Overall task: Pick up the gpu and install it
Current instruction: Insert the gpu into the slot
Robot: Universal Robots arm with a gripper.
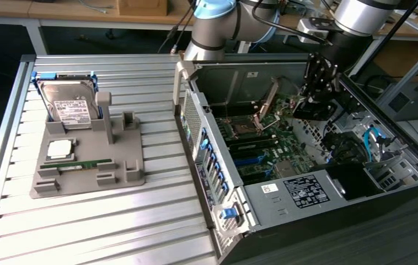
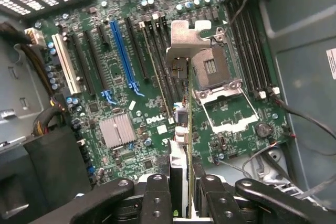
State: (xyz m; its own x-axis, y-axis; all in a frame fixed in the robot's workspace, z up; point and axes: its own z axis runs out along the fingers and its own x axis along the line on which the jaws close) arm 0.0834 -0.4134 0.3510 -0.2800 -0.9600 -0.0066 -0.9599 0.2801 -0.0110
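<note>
The gpu shows edge-on in the wrist view, a thin dark card with a silvery metal end bracket at its far end. My gripper is shut on it, with a black finger on each side of the card. The card hangs above the green motherboard, between the expansion slots and the open CPU socket, not seated in any slot. In the exterior view my gripper reaches down into the open computer case, with the dark gpu below it.
A long blue slot and several black slots lie beside the card. On the slatted table at the exterior view's left, a grey fixture holds a hard drive, a CPU and a RAM stick. Cables run along the case wall.
</note>
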